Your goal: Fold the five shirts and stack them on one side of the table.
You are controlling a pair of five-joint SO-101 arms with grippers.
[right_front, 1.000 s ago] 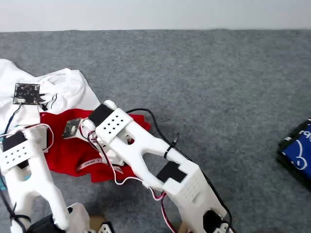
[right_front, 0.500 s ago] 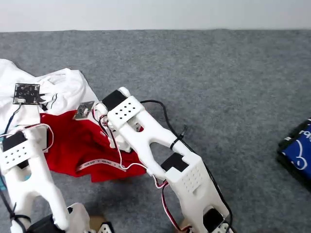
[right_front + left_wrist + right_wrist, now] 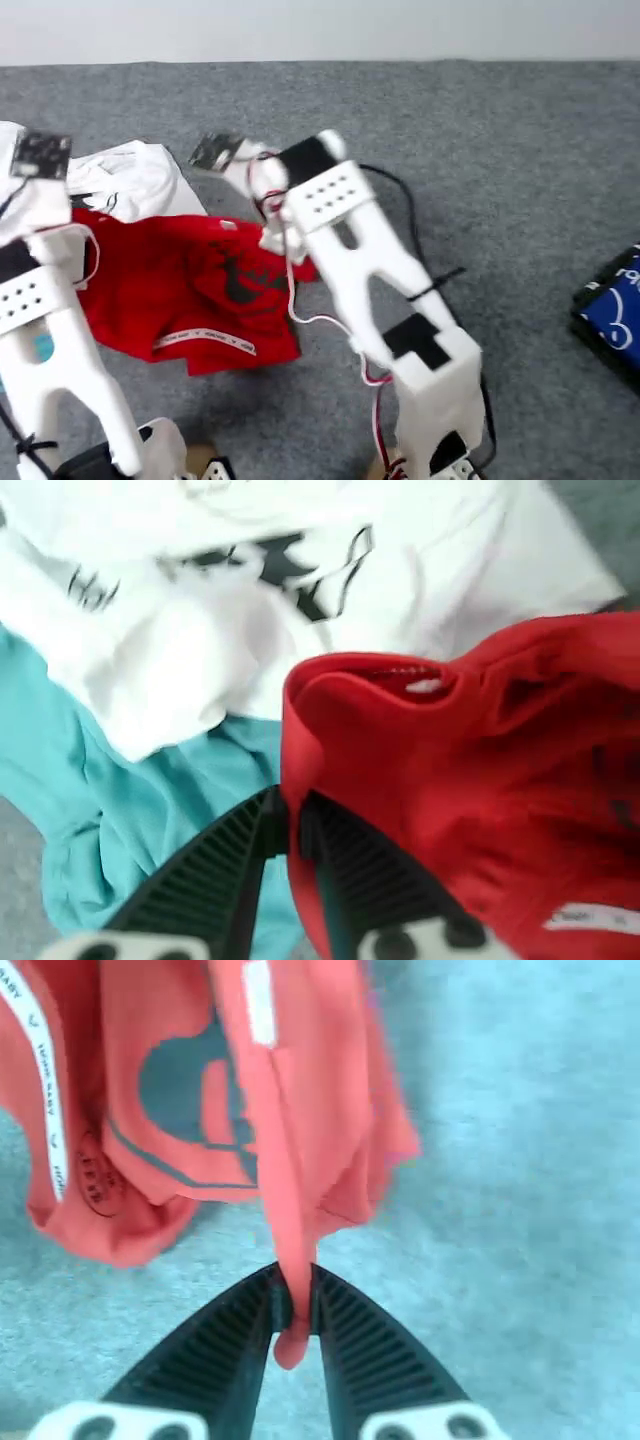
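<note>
Pinching the red shirt [image 3: 190,290] at two edges, the left gripper [image 3: 290,830] and the right gripper [image 3: 293,1305] hold it long between them, its left end by the white shirt [image 3: 140,180].

The red shirt [image 3: 190,300] lies unfolded and rumpled on the left half of the counter [image 3: 480,150]. A dark print faces up, and a white lettered strip runs along its near hem. The left tool [image 3: 290,835] is clamped on its edge beside the collar opening. The right tool [image 3: 293,1305] pinches a thin fold of its opposite side. Its far edge overlaps the white shirt [image 3: 140,185], which is crumpled at the far left with a black print showing. A teal shirt [image 3: 130,810] lies partly under the white one, touching the red. A blue shirt [image 3: 615,315] with white print sits at the right edge, well apart and cut off by the frame.
</note>
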